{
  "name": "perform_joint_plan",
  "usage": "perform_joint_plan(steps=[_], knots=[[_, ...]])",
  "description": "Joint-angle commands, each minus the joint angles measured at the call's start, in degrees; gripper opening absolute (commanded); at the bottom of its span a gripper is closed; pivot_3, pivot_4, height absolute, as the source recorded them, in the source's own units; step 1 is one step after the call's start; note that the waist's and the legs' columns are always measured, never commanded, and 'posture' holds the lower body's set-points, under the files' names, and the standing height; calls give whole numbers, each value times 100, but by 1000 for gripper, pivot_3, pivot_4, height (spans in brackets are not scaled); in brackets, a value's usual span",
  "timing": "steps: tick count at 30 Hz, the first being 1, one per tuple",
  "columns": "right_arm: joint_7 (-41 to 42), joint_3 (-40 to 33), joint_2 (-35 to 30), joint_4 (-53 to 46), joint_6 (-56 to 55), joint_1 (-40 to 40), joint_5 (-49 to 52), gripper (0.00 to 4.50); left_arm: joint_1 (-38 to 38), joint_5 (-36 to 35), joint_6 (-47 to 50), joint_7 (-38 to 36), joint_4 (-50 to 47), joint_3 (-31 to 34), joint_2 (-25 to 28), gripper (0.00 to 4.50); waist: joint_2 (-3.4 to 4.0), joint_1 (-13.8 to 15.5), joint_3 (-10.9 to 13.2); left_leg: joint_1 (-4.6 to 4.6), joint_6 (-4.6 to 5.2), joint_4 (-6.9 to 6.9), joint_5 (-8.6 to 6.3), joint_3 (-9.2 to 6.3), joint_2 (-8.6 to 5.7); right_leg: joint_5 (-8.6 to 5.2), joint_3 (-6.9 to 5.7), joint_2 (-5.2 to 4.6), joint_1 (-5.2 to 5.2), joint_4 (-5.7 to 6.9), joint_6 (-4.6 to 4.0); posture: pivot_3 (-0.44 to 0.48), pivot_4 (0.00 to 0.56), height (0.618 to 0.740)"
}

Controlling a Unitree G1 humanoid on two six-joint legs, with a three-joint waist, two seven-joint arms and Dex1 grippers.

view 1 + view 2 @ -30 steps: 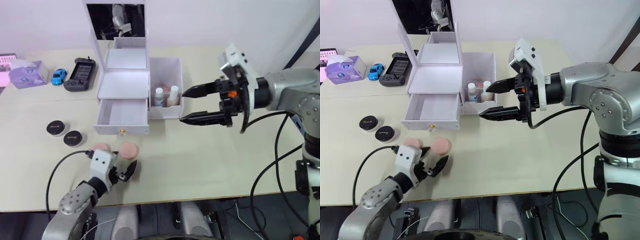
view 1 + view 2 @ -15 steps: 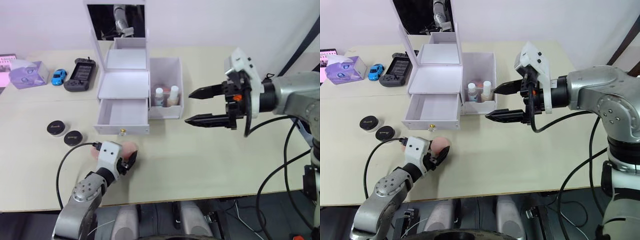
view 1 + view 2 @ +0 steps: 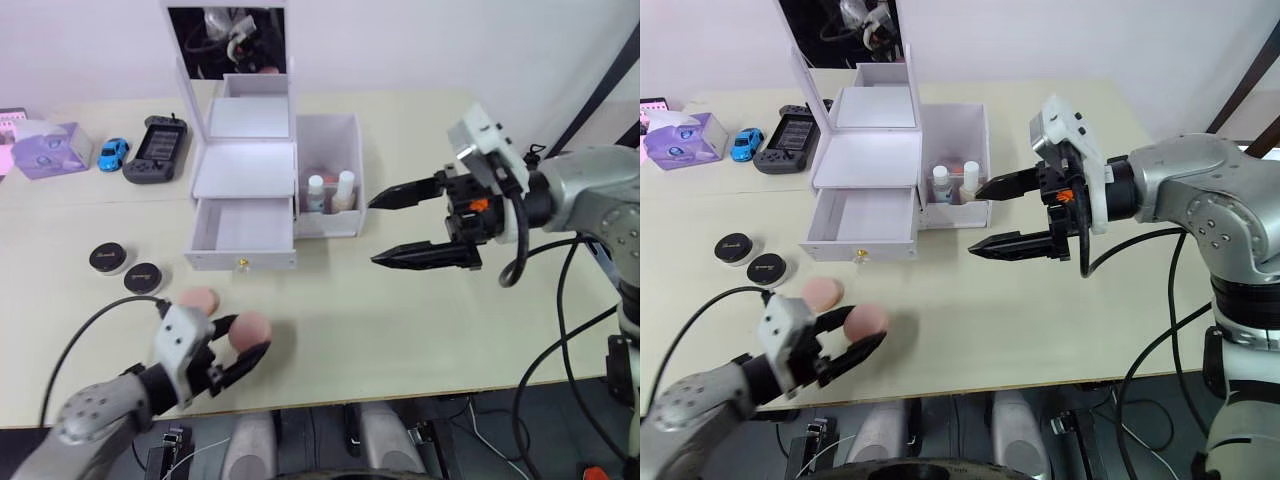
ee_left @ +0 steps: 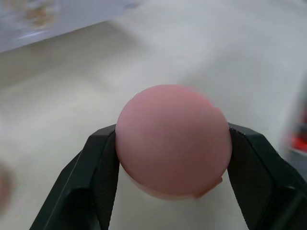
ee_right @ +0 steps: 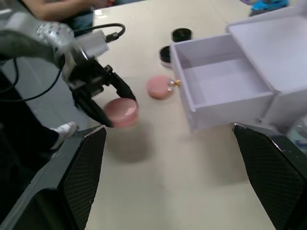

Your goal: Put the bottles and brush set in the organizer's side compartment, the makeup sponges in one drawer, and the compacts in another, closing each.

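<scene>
My left gripper [image 3: 243, 340] is shut on one pink makeup sponge [image 4: 172, 139] and holds it just above the table near the front edge. The other sponge [image 3: 198, 300] lies flat on the table beside it. Two black compacts [image 3: 107, 258] [image 3: 143, 277] sit to the left. The white organizer [image 3: 243, 160] has its lower drawer [image 3: 243, 225] pulled open and bare inside. Both white-capped bottles [image 3: 317, 190] [image 3: 345, 187] stand in the side compartment [image 3: 330, 222]. My right gripper [image 3: 374, 232] hovers open, just right of that compartment. I cannot make out the brush set.
A pale purple box [image 3: 50, 150], a blue toy car [image 3: 110, 153] and a black handheld console [image 3: 155, 150] line the far left of the table. The organizer's mirror [image 3: 228, 40] stands upright at the back. Bare tabletop lies between my two grippers.
My left gripper, open beside the sponge a second ago, has shut on it and lifted it toward the table's front edge. The right gripper stayed open and drifted slightly right.
</scene>
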Motion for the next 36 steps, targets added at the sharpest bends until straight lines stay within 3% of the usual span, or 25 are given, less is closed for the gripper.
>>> perform_joint_plan(steps=[1, 3, 6, 12, 16, 21, 27, 33, 36], knots=[[230, -15, 31, 73, -303, -92, -43, 4500, -247, -1557, 121, -366, -172, 1009, 475, 2652, 8, 21, 6, 0, 0, 2, 0, 3, -2, 0, 0, -4, -1, -1, 0, 0, 150, 740], [312, 11, 23, 127, -403, -85, -99, 4500, -598, -2212, 311, -328, 64, 1445, 912, 2652, 9, 42, 9, -2, -1, 10, -1, -3, -2, -1, -4, -3, 3, -3, 1, 0, 150, 740], [416, -15, -20, 188, -490, -86, -126, 4500, -1738, -2819, 643, -69, 699, 1679, 1819, 2652, 12, 49, 13, -3, -7, 17, -4, -3, -2, -1, -7, -4, 7, -9, 1, 0, 150, 740], [327, -230, -145, 30, -474, 46, -64, 4500, -3622, -2787, 1090, 417, 1518, 697, 2629, 2652, 12, 11, 16, -4, -26, 17, -15, 23, -6, 2, -1, -14, 34, -2, -1, 0, 150, 740], [108, -483, -282, -157, -433, 293, -25, 4500, -4902, -1866, 1238, 742, 2198, -475, 2618, 2652, 10, 52, 15, 0, -23, -2, -22, 6, -4, -2, -1, 4, 32, 10, 5, 0, 150, 740], [-144, -812, -433, -440, -320, 635, 135, 4500, -5452, -1416, 1251, 607, 2542, -1073, 2270, 2652, 9, 33, 15, 3, -23, -28, -22, 0, -2, -7, 0, 10, 29, 6, 12, 0, 150, 740], [-415, -1079, -503, -646, -251, 879, 309, 4500, -5516, -807, 1112, 627, 2765, -1453, 1764, 2652, 4, 46, 16, 10, -23, -34, -22, 0, -2, -7, 2, 11, 28, 11, 12, 0, 150, 740], [-624, -1103, -473, -700, -220, 879, 410, 4500, -5543, -311, 1167, 699, 3120, -1361, 1695, 2652, 3, 35, 16, 10, -23, -20, -21, -1, -2, -4, 3, 10, 35, 12, 8, 0, 150, 740], [-710, -1055, -470, -704, -202, 810, 465, 4500, -5548, -416, 1356, 686, 3153, -1239, 1615, 2652, 3, 42, 16, 10, -23, -20, -21, -1, -2, -4, 3, 10, 35, 13, 8, 0, 150, 740]])
